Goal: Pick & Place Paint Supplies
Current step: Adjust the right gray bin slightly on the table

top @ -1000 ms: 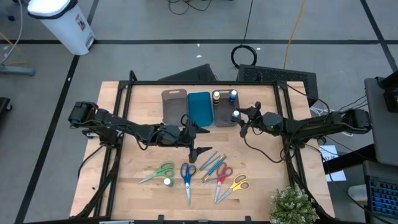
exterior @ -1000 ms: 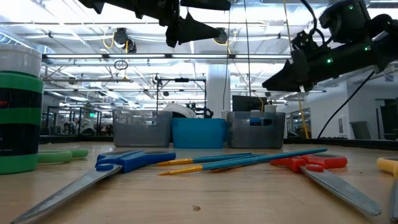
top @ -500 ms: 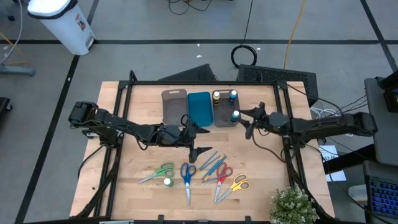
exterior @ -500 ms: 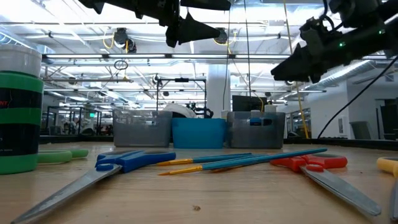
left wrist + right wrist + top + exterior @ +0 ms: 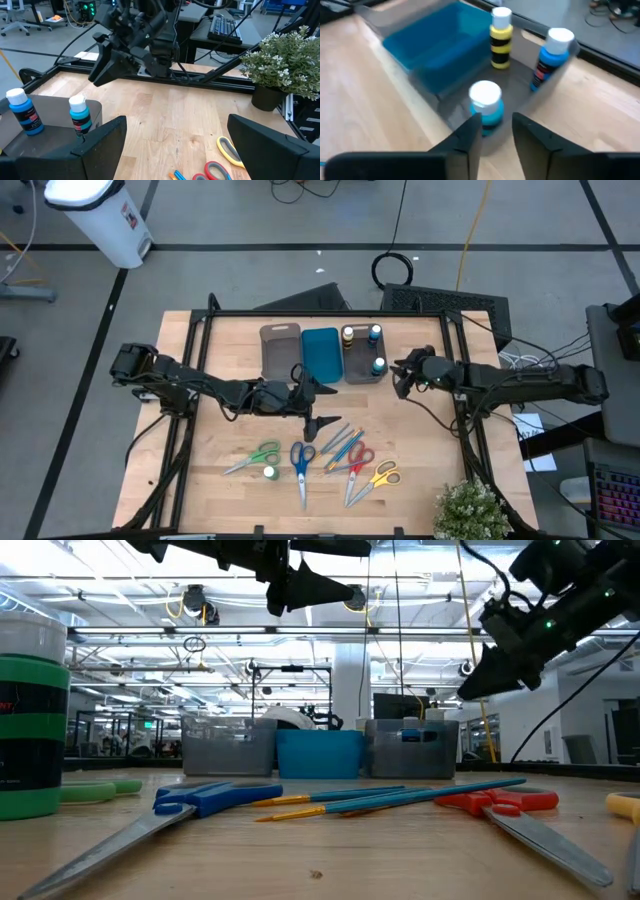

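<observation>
Right gripper (image 5: 399,378): empty, fingers narrowly parted, beside the grey rectangular tray (image 5: 360,366) holding three bottles. Left gripper (image 5: 318,406): spread wide, empty. White-topped green bottle (image 5: 269,473), well apart from tray, is best approached vertically.

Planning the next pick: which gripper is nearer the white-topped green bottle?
Left. The left gripper hangs just up-table of the white-topped green bottle; the right gripper sits far across, beside the right grey tray.
</observation>
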You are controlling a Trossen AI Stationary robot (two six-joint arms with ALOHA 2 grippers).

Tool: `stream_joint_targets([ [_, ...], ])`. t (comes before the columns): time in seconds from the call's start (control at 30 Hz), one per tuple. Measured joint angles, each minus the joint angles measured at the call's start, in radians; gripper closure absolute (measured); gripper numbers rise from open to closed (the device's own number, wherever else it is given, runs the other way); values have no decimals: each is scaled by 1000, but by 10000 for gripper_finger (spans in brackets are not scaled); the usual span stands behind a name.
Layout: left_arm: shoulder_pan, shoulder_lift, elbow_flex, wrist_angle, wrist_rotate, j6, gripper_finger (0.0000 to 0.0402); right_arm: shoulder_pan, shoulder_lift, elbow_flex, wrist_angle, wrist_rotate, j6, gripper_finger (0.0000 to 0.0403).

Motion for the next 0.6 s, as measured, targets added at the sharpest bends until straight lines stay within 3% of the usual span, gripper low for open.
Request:
stream_joint_targets([
  [0.3,0,0,0,0,0,0,50,-50,83,0,-40,-5,-8,394],
  [0.47,0,0,0,0,0,2,50,-62,159,0,-3,-16,-12,393],
  [0.6,0,0,0,0,0,2,50,-84,208,0,21,-91,-27,399],
])
